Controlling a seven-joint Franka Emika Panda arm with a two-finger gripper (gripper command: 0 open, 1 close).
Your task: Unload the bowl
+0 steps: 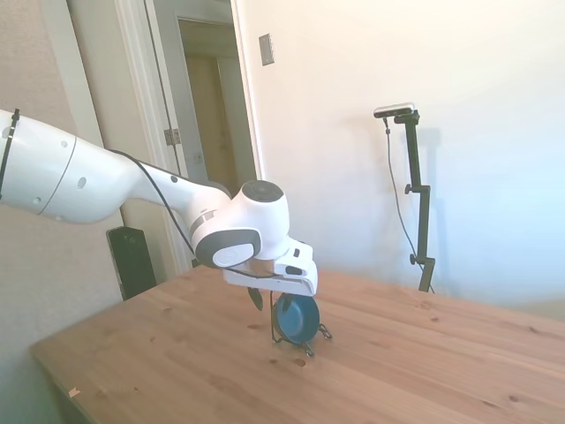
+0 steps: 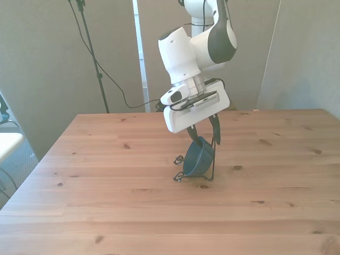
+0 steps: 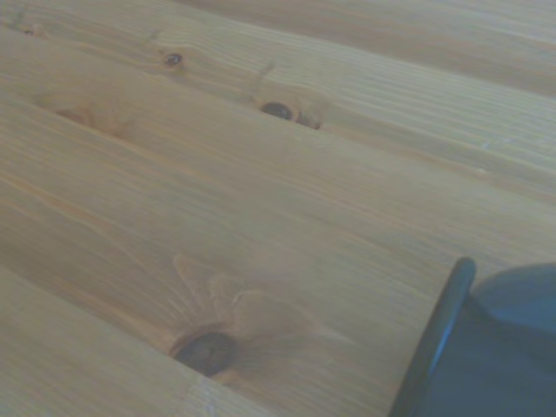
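Side view: the white arm [image 1: 106,181] is reaching in over the wooden table [image 1: 177,371], and its gripper [image 1: 269,299] is pointing down at the upper rim of the bowl [image 1: 297,320]. The dark blue bowl is standing on edge just below the fingers, leaning in a thin black wire rack [image 1: 305,343] that is resting on the table.

Front view: the gripper [image 2: 204,134] is hanging directly above the bowl [image 2: 197,158]; one dark finger [image 2: 193,130] is lying toward the front view's left of the rim and the other toward its right, so the fingers are spread and straddling the rim. Whether they are actually pressing on it cannot be told. The wire rack [image 2: 180,175] is sitting beneath the bowl.

Wrist view: a blurred edge of the bowl [image 3: 495,356] is showing against the knotted table [image 3: 217,217].
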